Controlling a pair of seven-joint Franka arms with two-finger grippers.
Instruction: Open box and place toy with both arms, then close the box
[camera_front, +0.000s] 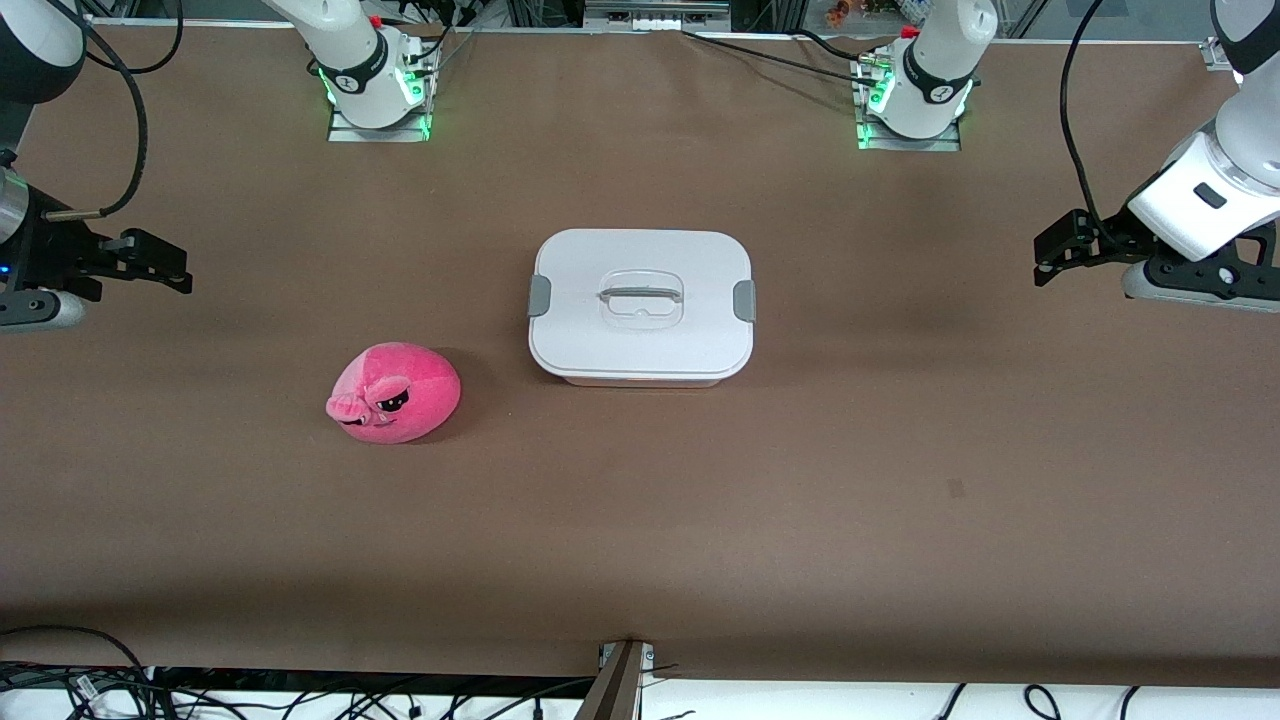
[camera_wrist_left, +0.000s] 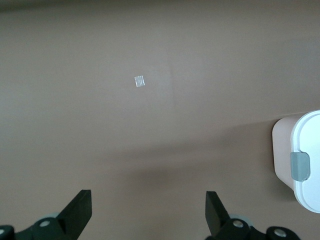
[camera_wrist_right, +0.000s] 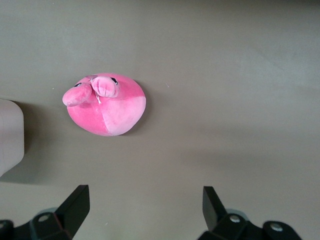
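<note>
The box (camera_front: 641, 305) sits shut at the table's middle, its white lid on, grey clips at both ends and a clear handle on top. Its end with one grey clip shows in the left wrist view (camera_wrist_left: 300, 165). The hot-pink plush toy (camera_front: 393, 393) lies on the table nearer the front camera, toward the right arm's end; it also shows in the right wrist view (camera_wrist_right: 106, 104). My left gripper (camera_front: 1045, 262) is open and empty, up over the table's left-arm end. My right gripper (camera_front: 180, 268) is open and empty, up over the right-arm end. Both arms wait.
The brown table (camera_front: 800, 500) holds only the box and toy. A small pale square mark (camera_wrist_left: 139, 81) lies on the table in the left wrist view. Arm bases (camera_front: 375, 90) stand along the table's edge farthest from the front camera. Cables lie along the nearest edge.
</note>
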